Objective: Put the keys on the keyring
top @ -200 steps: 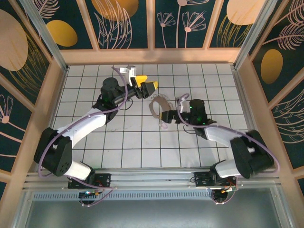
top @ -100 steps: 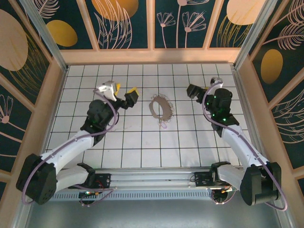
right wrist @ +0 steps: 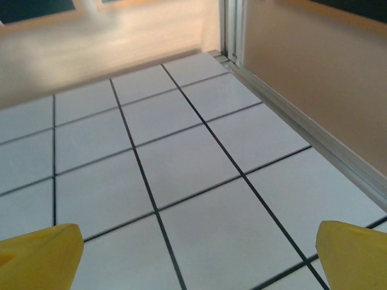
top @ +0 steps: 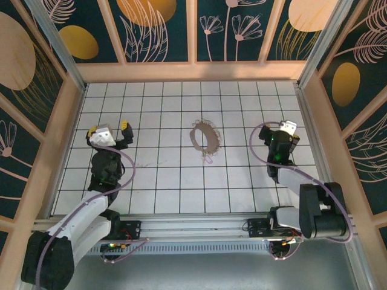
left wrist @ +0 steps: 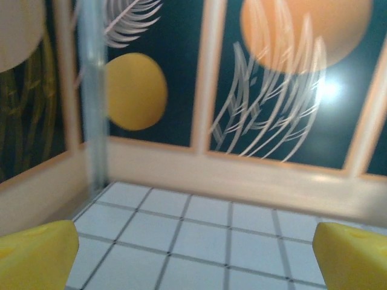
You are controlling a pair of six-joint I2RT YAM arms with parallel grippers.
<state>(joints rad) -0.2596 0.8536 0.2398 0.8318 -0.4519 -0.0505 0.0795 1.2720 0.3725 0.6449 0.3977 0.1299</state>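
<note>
Left claw point(top: 109, 127), right claw point(right wrist: 196, 257) retreated; keyring point(top: 194, 136) lies on tiles point(top: 169, 181).

From above, the key point(top: 208, 158) at 6 o'clock of the keyring point(top: 205, 134) is too small to tell whether it is threaded or merely touching. The left gripper point(left wrist: 193, 263) has blurred fingers point(left wrist: 36, 254) cropped at 7 and 5 o'clock; the right gripper point(right wrist: 193, 263) is cropped likewise.

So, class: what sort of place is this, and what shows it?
Probably a robot test cell, not a home: two robot arms bolted to a metal rail, a white tiled floor, and printed leaf-pattern panels walling it in.
</note>
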